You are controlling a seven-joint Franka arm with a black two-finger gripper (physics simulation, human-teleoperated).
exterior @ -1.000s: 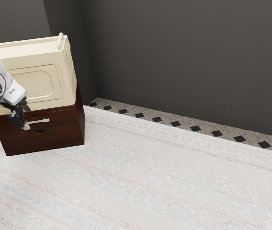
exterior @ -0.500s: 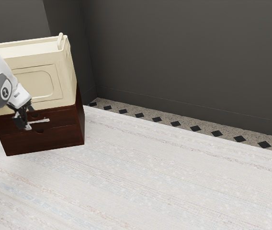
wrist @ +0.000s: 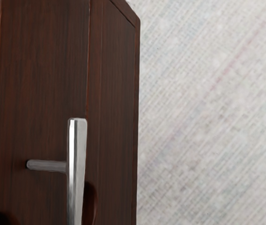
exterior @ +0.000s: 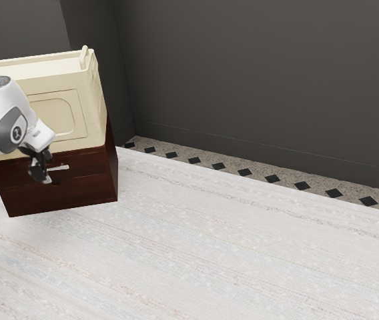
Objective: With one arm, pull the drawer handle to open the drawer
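Cream box (exterior: 76, 130) sits on the dark wooden cabinet (exterior: 96, 189); on the drawer front (wrist: 44, 93), the bar handle (wrist: 77, 164) is beside the fingers (exterior: 39, 171). Whether they're spread or pressed together, I cannot tell. Pulling off-centre could slip off the handle's end or bind the drawer.

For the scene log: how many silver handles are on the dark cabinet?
1: the silver handle, on the cabinet's front, by the gripper. Anything behind the gripper would be hidden.
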